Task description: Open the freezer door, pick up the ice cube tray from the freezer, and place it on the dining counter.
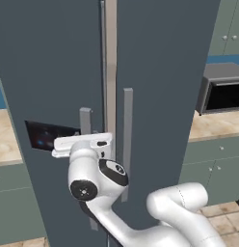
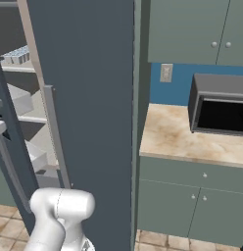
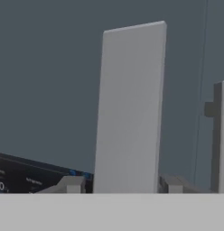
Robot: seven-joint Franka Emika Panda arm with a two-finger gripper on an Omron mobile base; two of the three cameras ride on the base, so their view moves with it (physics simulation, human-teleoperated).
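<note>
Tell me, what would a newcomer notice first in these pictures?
First, the tall slate-grey freezer door, slightly ajar, with the gripper straddling its grey bar handle, jaws on either side. Then the black microwave on the beige counter to the right.

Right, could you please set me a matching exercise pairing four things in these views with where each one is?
Things:
1 ice cube tray
2 microwave
3 control panel
4 gripper

Places:
A on the beige counter
B astride the grey bar handle
C on an upper freezer shelf
D on the front of the freezer door

Pairs: 1-C, 2-A, 3-D, 4-B.
</note>
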